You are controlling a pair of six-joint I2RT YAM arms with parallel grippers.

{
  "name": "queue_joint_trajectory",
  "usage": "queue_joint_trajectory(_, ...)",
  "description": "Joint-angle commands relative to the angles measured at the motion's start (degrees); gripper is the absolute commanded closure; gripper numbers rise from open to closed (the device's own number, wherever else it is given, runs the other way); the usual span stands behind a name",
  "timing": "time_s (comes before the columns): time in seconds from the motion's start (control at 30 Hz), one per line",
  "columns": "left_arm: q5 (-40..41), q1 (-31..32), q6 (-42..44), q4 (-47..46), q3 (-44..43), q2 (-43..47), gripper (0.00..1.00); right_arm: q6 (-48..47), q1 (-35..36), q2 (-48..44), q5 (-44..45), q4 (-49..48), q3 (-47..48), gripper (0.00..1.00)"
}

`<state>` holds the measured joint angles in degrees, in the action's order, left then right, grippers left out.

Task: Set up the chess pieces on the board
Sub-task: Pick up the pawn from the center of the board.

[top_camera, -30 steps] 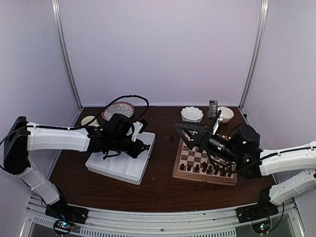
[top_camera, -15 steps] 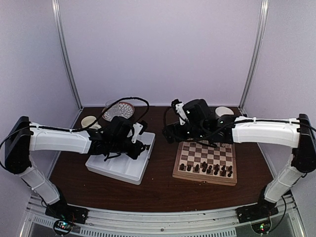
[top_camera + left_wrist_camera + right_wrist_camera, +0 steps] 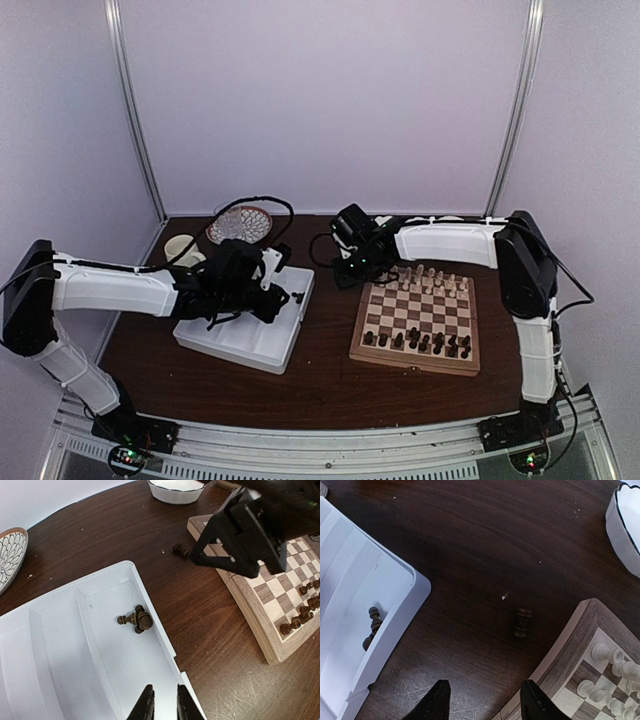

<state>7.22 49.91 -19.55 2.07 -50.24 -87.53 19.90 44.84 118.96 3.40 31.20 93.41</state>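
The board [image 3: 424, 314] lies right of centre, with dark chess pieces [image 3: 415, 342] along its near row and pale ones [image 3: 430, 278] on the far row. One dark piece [image 3: 522, 622] lies on its side on the table off the board's far left corner. My right gripper [image 3: 485, 702] hovers open just short of it, nothing between its fingers. Two more dark pieces [image 3: 136, 620] lie in the white tray [image 3: 60, 670]. Above the tray's right compartment, my left gripper [image 3: 165, 705] is slightly open and empty, a little short of those two.
A patterned bowl [image 3: 240, 222] and a small cream cup [image 3: 182, 245] stand behind the tray. A white bowl [image 3: 175, 490] sits at the back near the board's far left corner. The right arm stretches across behind the board.
My right arm has swung from over the board's near side out to the table beyond its far left corner, and its jaws have narrowed somewhat. The left arm has barely moved.
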Motion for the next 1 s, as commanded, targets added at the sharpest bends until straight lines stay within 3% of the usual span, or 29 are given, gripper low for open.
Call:
queue_joint_trajectory(0.0,0.6,-0.3,-0.9,-3.7,0.6,1.4,0.84,1.6,-0.5,4.3,1.2,4.1,6.7,0.53)
queue_joint_trajectory(0.07,0.1,-0.3,-1.0,-3.8,0.6,1.2,0.84,1.6,-0.9,6.0,1.0,3.7,7.8,0.62)
queue_joint_trajectory(0.57,0.1,-0.3,-1.1,-4.4,1.3,2.0,0.83,1.8,-4.1,10.2,3.1,-0.3,7.0,0.63)
queue_joint_trajectory(0.97,-0.7,-0.2,-1.3,-4.5,1.3,1.9,0.83,1.7,-4.6,13.9,1.5,-0.1,9.4,0.71)
